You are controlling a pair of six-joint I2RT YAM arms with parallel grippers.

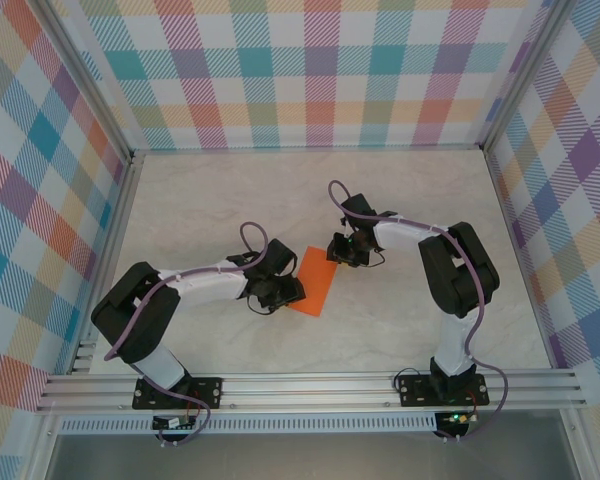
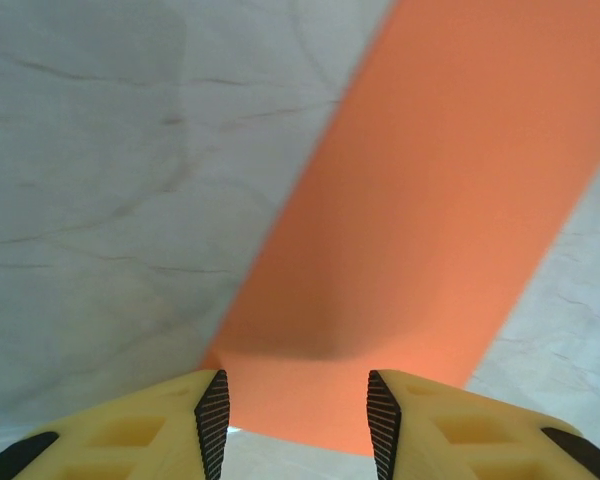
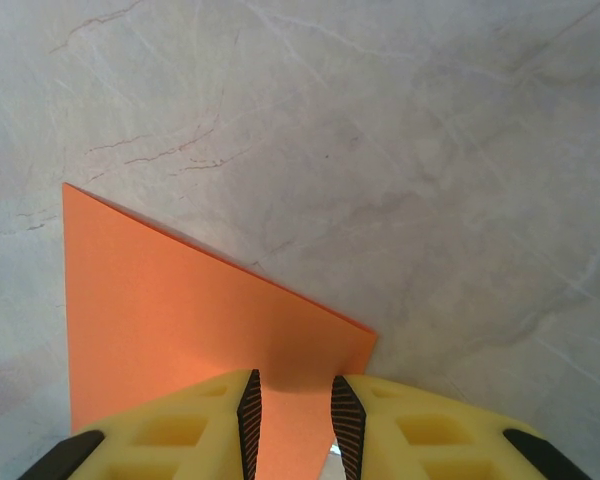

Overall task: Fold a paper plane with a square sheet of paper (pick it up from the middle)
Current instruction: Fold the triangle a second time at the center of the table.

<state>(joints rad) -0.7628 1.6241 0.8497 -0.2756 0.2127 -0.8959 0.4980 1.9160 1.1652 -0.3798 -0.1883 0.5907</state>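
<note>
The square sheet of paper (image 1: 315, 285) is thin, smooth, matt orange paper. The table (image 1: 220, 190) looks like smooth pale stone. The near rail (image 1: 310, 385) is shiny metal.

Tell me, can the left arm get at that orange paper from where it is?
Probably yes: the left end effector hovers right over one end of the orange paper, jaws apart, with nothing between. The right end effector sits at the other end.

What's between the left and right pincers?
The orange paper lies between them, left pincer at one end, right pincer at the other, in the top view.
</note>
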